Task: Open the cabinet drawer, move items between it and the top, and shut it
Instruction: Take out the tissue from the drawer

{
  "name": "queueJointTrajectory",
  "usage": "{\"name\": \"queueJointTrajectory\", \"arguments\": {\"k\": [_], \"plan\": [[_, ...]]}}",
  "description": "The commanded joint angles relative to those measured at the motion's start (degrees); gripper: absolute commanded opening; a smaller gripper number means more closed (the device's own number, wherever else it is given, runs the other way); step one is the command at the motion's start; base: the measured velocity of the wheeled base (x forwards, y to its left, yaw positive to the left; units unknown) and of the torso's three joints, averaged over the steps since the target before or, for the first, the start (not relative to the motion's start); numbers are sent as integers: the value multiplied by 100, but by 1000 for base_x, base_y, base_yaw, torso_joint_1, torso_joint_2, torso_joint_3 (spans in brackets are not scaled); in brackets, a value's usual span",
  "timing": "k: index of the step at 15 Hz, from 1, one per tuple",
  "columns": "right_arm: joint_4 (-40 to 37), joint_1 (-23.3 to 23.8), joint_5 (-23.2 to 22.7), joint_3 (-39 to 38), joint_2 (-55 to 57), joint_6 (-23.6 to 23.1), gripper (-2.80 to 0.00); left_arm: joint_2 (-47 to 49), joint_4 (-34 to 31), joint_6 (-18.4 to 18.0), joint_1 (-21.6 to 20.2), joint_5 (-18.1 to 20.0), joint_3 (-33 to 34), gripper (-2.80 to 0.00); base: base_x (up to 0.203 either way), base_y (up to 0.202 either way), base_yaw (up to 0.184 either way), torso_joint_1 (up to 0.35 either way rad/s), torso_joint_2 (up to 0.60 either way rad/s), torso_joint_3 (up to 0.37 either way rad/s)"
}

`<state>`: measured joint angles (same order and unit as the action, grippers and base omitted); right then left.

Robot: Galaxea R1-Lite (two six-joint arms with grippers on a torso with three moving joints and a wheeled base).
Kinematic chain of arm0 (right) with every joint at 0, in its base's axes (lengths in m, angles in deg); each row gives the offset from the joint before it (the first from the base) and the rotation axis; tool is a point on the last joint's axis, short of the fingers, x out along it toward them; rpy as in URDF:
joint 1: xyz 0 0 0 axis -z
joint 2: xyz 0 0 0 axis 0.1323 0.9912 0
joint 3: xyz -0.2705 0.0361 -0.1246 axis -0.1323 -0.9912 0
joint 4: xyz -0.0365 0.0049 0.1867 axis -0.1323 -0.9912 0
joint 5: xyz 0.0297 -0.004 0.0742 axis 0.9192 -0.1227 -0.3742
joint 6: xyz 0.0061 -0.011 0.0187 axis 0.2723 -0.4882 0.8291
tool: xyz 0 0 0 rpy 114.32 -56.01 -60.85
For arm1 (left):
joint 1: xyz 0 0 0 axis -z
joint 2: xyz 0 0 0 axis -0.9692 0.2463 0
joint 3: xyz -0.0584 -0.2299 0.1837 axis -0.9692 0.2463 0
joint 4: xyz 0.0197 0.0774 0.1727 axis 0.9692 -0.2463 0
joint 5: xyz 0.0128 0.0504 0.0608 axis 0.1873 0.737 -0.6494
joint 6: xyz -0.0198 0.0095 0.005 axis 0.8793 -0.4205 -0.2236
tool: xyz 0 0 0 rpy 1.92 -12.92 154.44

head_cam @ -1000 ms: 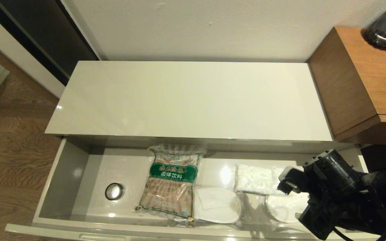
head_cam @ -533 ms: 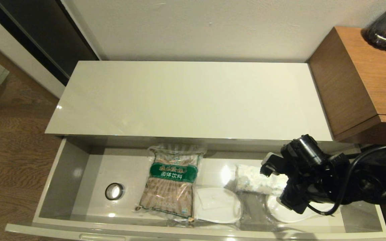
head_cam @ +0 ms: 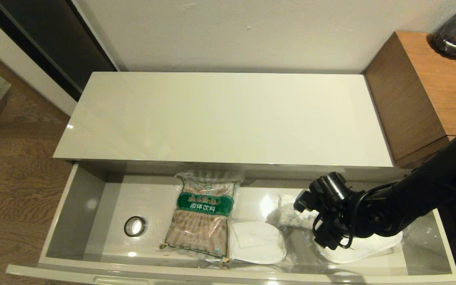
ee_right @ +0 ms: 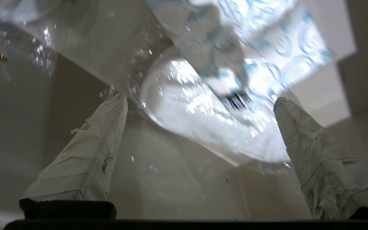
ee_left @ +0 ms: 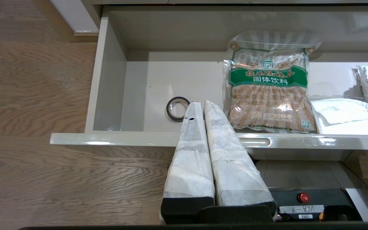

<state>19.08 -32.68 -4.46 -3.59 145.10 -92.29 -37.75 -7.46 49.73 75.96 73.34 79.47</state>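
Observation:
The cabinet drawer [head_cam: 69, 213] stands pulled out below the top [head_cam: 224, 114], which is bare. In the drawer lie a black tape roll [head_cam: 135, 226], a brown-and-green packet [head_cam: 202, 215] and a white soft pack [head_cam: 289, 215], half hidden by my right arm. My right gripper [head_cam: 318, 223] is low inside the drawer over the pack. In the right wrist view this gripper [ee_right: 200, 98] is open, with the blue-patterned pack [ee_right: 260, 48] just beyond its fingertips. My left gripper [ee_left: 202, 103] is shut on nothing, parked before the drawer front [ee_left: 107, 139].
White slippers in clear plastic [head_cam: 257, 241] lie right of the packet, along the drawer's front, one [head_cam: 366, 247] under my right arm. A taller brown wooden unit [head_cam: 430, 91] with a dark vase [head_cam: 455, 31] stands at the right. Wooden floor [head_cam: 10, 178] lies to the left.
My right arm has swung left and dropped lower into the drawer, now covering more of the white pack. The items have not moved.

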Motion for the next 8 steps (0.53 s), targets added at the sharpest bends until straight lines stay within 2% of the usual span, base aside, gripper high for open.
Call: {"name": "queueJointTrajectory", "arguments": {"k": [1,6,8], "plan": [[460,10,27,98,804,-9,0,0,4,-2,-4,0,1,-280,0,0,0,0,0,0],[1842,20,242,449,1574,-27,0,8,4,-2,-4,0,1,-280,0,0,0,0,0,0],[1968,28,270,486,1697,-8,0,0,4,-2,-4,7,1,-280,0,0,0,0,0,0]]}}
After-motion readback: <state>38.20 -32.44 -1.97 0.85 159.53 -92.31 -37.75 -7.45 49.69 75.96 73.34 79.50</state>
